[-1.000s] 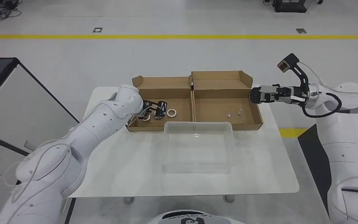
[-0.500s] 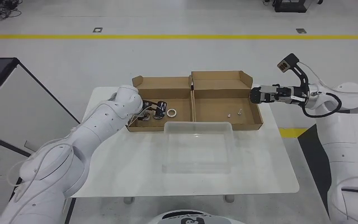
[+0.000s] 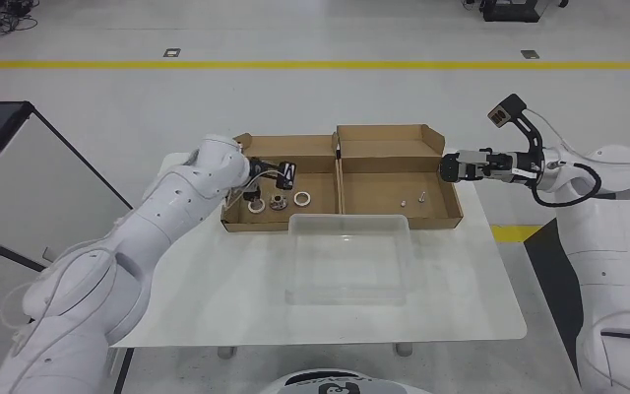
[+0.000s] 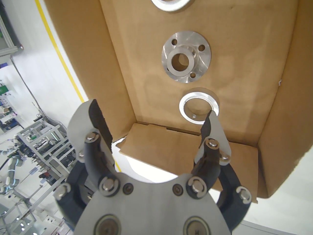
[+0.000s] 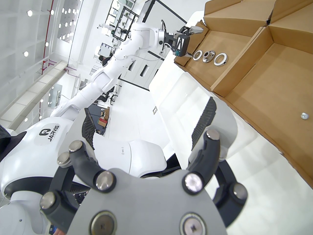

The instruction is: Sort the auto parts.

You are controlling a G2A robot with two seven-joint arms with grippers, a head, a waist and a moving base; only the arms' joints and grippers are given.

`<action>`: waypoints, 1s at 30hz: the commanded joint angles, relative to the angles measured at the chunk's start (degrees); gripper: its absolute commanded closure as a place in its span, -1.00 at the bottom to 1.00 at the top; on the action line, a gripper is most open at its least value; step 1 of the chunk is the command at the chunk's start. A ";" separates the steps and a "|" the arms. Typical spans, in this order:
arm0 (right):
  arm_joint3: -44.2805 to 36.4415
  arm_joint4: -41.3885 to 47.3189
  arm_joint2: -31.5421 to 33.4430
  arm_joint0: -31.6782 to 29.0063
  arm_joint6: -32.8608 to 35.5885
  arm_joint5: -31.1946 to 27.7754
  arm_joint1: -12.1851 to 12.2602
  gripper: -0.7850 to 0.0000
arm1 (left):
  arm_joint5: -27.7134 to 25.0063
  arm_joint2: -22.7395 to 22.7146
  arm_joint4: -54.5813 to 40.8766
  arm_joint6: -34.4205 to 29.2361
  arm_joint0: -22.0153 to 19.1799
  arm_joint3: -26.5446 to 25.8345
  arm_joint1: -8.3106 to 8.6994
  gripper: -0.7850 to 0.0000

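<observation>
Placement step, apparently complete: left gripper [image 4: 151,113], jaws apart, hangs above flange [image 4: 195,59] and rings [image 4: 174,6] in left box [image 3: 320,187], centre-left of top view; right gripper [image 3: 445,167], likewise apart, beside right box [image 3: 384,192]. Next: lift clear of box walls.

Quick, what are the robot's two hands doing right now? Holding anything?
Left gripper: open, holding nothing.
Right gripper: open, holding nothing.

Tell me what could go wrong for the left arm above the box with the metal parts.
The open left tool hangs close to the box wall; lowering straight down might catch the cardboard. The nearest ring lies beside the disc, so a wide grasp may nudge both.
</observation>
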 commanded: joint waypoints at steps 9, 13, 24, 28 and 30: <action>0.00 0.02 0.00 0.00 0.00 0.00 0.00 -1.00 | -5.90 -11.83 -11.06 14.26 5.11 -15.17 6.17 -1.00; 0.00 0.02 0.00 0.00 0.00 0.00 0.00 -1.00 | -5.90 -16.73 -18.53 21.22 9.57 -23.10 9.26 -1.00; 0.00 0.02 0.00 0.00 0.00 0.00 0.00 -1.00 | -5.90 -28.83 -34.73 21.00 21.66 -42.66 17.99 -1.00; 0.00 0.02 0.00 0.00 0.00 0.00 0.00 -1.00 | -5.90 -35.16 -38.63 18.03 26.88 -48.87 21.71 -1.00; 0.00 0.02 0.00 0.00 0.00 0.00 0.00 -1.00 | -5.90 -38.60 -40.50 16.82 29.82 -51.69 23.55 -1.00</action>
